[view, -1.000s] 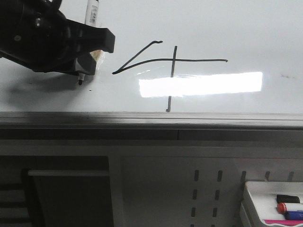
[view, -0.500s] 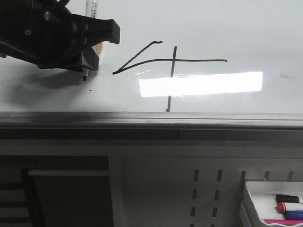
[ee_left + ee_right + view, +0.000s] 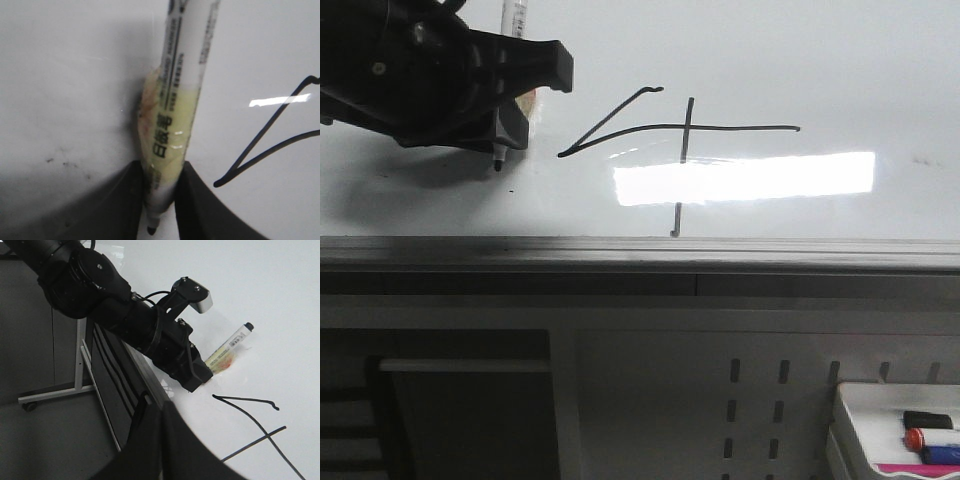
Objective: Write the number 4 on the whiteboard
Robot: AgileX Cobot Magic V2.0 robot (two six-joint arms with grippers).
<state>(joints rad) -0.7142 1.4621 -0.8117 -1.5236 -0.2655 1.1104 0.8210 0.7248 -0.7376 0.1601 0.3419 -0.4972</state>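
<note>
The number 4 stands in thin black lines in the middle of the whiteboard. To its left, my left gripper is shut on a white marker, whose tip points down close to the board. In the left wrist view the marker, wrapped in yellowish tape, is clamped between the dark fingers of that gripper, and the 4's slanted stroke lies beside it. Whether the tip touches the board I cannot tell. My right gripper is shut and empty out of the front view.
The board's grey metal edge runs across the front view, with a perforated panel below it. A white tray with several markers sits at the lower right. The left arm reaches over the board beside a stand frame.
A second ago the left gripper and marker sat slightly lower and further left. They shifted a little right and up the board, then stayed still. The 4 is unchanged.
</note>
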